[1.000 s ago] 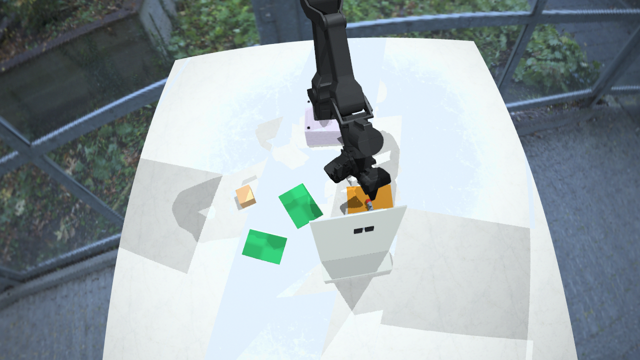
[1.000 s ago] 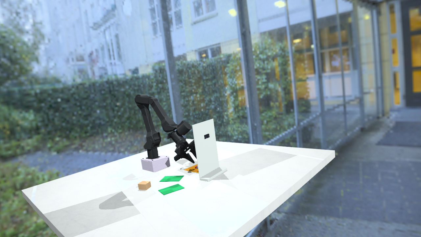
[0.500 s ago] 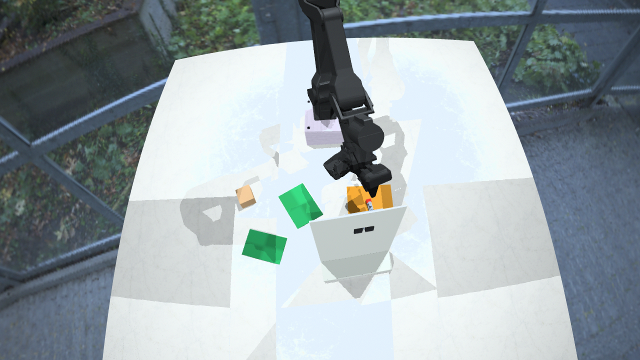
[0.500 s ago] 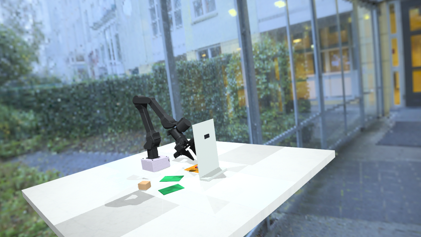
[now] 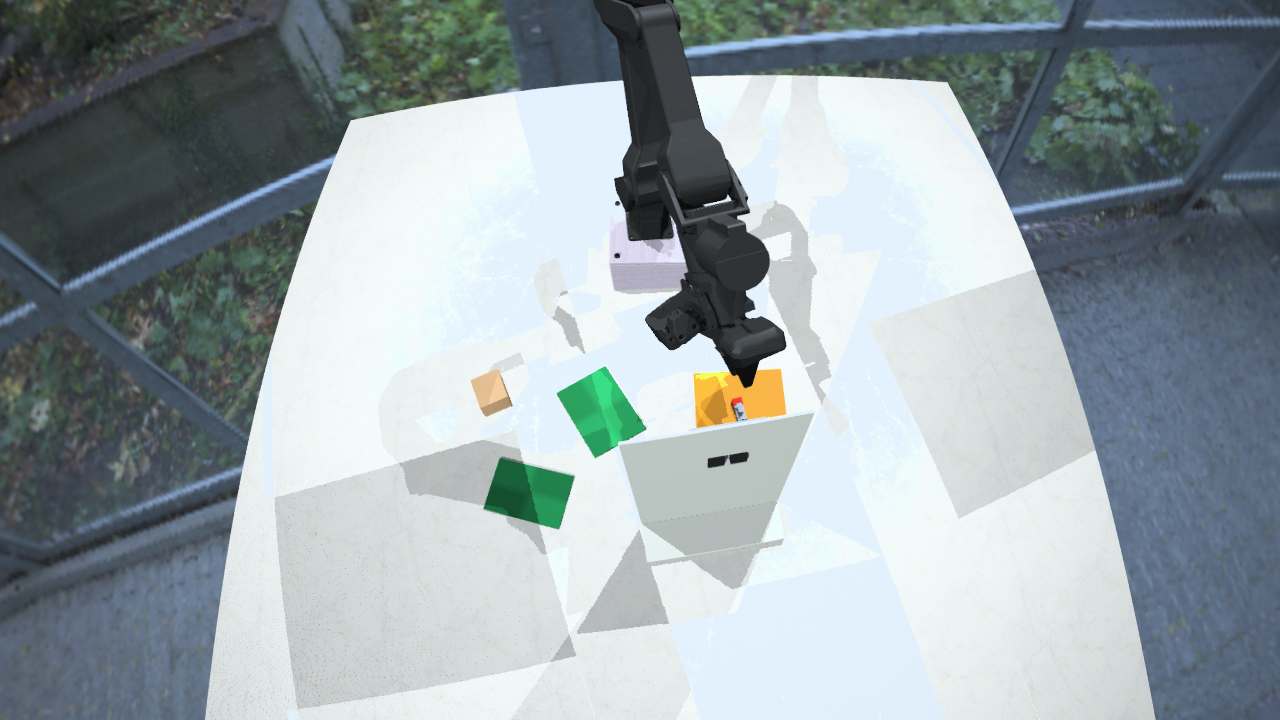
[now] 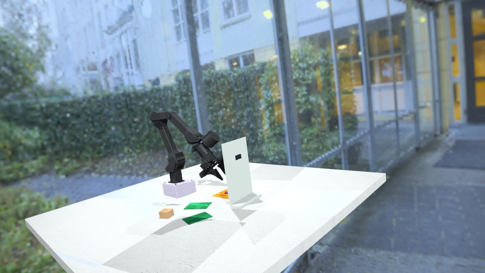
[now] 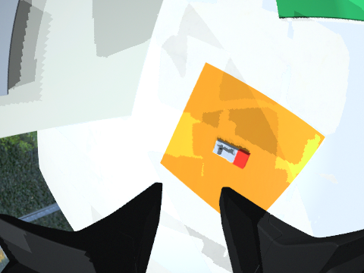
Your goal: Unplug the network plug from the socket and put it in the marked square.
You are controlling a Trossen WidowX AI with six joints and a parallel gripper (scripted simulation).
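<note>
Wrist: one plug [image 7: 230, 153], one orange square [image 7: 197, 140].

Seemingly a glass-walled walkway outside a building, given the metal-framed panes, hedge [image 6: 135, 108] and paved floor [image 6: 390, 210].

Arm [image 5: 662, 98] cropped above, plug tab [image 7: 224, 149] unclear
</note>
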